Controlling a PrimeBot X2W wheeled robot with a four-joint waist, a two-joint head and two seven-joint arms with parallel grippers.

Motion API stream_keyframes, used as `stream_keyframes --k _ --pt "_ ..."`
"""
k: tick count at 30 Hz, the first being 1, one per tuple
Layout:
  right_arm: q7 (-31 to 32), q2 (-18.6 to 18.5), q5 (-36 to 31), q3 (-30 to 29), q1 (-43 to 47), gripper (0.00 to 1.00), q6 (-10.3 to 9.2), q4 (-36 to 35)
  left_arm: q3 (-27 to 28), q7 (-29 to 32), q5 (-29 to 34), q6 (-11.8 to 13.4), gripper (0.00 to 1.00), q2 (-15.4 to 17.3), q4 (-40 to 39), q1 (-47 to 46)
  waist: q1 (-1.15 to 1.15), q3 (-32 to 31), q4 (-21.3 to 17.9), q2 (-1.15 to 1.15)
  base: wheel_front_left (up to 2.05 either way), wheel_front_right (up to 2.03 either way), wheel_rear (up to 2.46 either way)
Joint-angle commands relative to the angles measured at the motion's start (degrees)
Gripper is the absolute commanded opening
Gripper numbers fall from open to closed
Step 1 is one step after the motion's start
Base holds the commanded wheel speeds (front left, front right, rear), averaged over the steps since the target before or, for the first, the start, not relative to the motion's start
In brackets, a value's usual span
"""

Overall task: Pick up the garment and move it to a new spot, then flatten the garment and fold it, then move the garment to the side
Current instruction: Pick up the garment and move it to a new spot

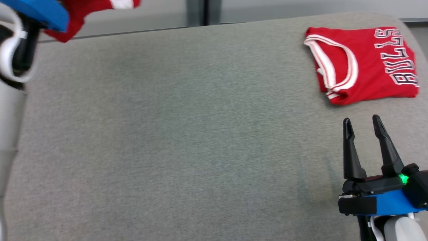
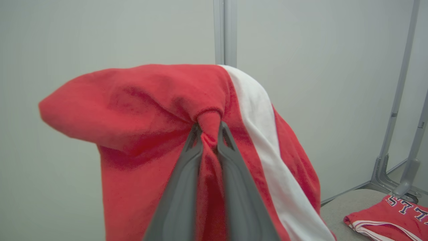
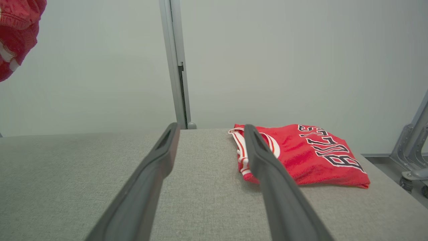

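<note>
A red garment with a white stripe (image 2: 140, 110) hangs in the air, bunched between the two fingers of my left gripper (image 2: 209, 129), which is shut on it. The head view has that garment (image 1: 80, 13) at the top left corner, above the back edge of the table, beside my left arm's blue wrist. In the right wrist view it hangs at the upper left (image 3: 16, 33). My right gripper (image 1: 362, 124) stands open over the table's front right, fingers pointing at the folded jersey, nothing between them.
A folded red Bulls jersey (image 1: 364, 63) lies at the table's back right corner. The grey fabric table (image 1: 184, 134) spreads wide between the arms. Pale wall panels with a metal post (image 3: 175, 67) stand behind, and a metal frame leg (image 2: 398, 134) at the right.
</note>
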Motion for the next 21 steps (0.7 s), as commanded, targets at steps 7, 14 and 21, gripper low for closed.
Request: stream_keyframes --k 7,14,21 --pt "-0.6 0.0 2.6 2.6 -0.6 1.00 0.01 2.0 -6.1 -3.1 1.9 0.0 0.00 -4.9 -2.5 6.8 0.00 -4.1 -6.2 0.00 0.00 0.00 0.00" --pt "-0.6 0.0 3.3 4.0 0.9 1.00 0.02 2.3 -10.6 -5.0 0.9 0.2 0.00 -9.2 -1.5 16.5 0.00 -6.2 -8.0 0.00 0.00 0.00 0.00" --pt "-0.6 0.0 2.6 4.8 2.2 1.00 0.01 2.6 -14.0 -7.2 0.7 1.3 0.00 -10.9 1.0 27.0 0.00 -6.8 -7.6 0.00 0.00 0.00 0.00"
